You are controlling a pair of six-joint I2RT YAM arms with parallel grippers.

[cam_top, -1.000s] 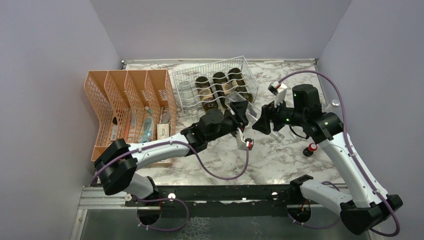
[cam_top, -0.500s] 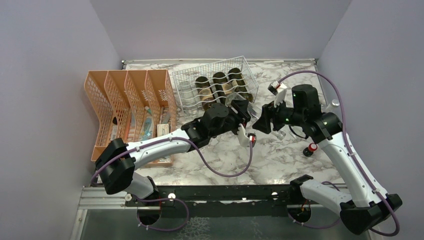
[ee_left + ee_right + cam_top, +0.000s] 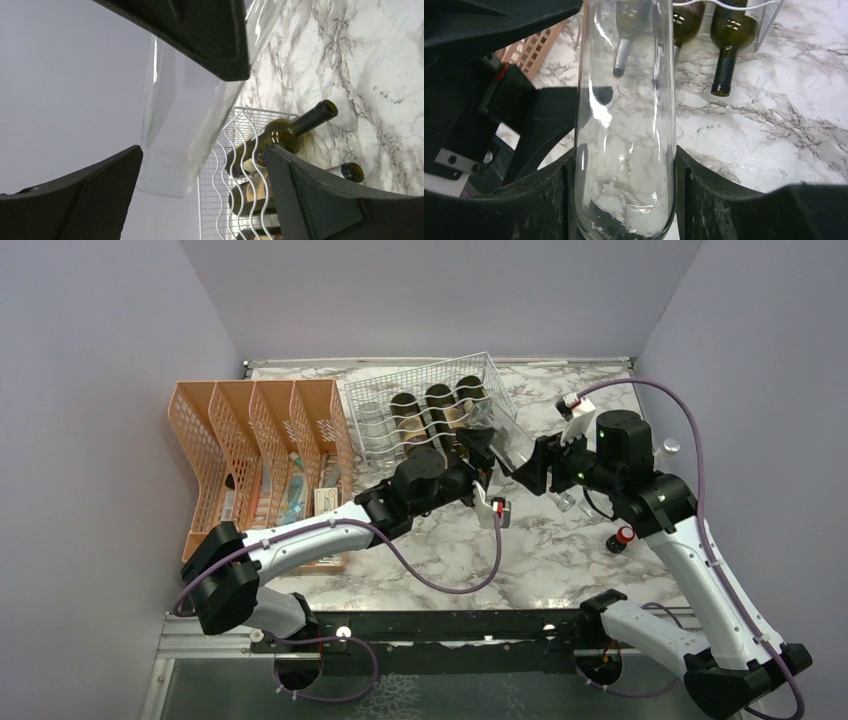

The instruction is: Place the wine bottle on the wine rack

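Two pincers at one bottle [image 3: 510, 445], only one carrying it: the right pincer [image 3: 624, 165] is clenched on the clear glass body, the left pincer [image 3: 200, 150] gapes wide around it with no pad touching, so released

Bottle is off the bench [image 3: 560, 560], mid-frame in the top view, hanging just beside the lower-right corner of the rack [image 3: 400, 378]. Rack lies up and left of it, near enough that the left wrist view shows wavy wire right behind the glass

Long axis runs diagonally, from the right pincer at lower right up-left toward the rack. Dark bottles [image 3: 437, 410] already racked lie with necks toward the bottom of the frame, so the cradles run roughly top-to-bottom, and the held bottle looks skewed to that line. My read: swing it parallel first, then slide it in. The flat end in the left wrist view looks like the base leading, not sure

Right arm is the one to do it. Left pincer sits around the bottle and likely wants to back out. Can't tell from here which cradle is free
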